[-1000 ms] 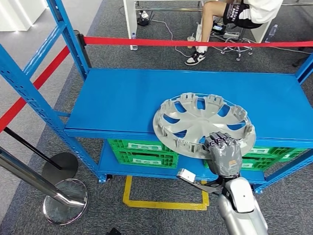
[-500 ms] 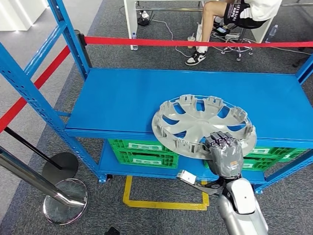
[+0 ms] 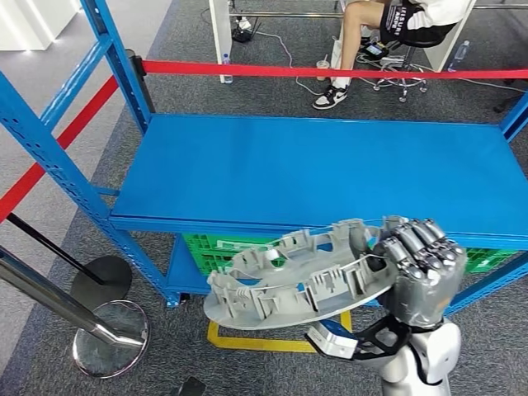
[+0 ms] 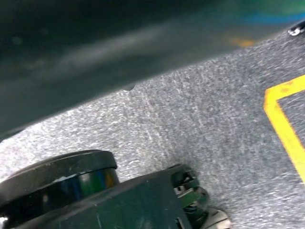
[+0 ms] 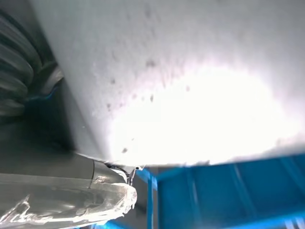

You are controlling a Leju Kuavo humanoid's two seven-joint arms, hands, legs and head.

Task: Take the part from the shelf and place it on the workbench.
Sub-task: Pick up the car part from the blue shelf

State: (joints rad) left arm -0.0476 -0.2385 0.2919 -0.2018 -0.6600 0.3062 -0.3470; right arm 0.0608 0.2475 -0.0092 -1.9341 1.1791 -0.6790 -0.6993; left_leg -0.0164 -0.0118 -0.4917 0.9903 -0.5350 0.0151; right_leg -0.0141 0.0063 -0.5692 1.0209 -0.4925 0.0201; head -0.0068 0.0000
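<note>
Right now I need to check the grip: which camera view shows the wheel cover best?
The head view: the whole grey wheel cover shows, off the blue shelf, its rim held by the right hand. The right wrist view has just a bright, blurred patch of its surface. The left wrist view looks at the floor.

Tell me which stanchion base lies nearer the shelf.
The dark matte base, beside the shelf's left leg; the shiny chrome base sits farther out.
</note>
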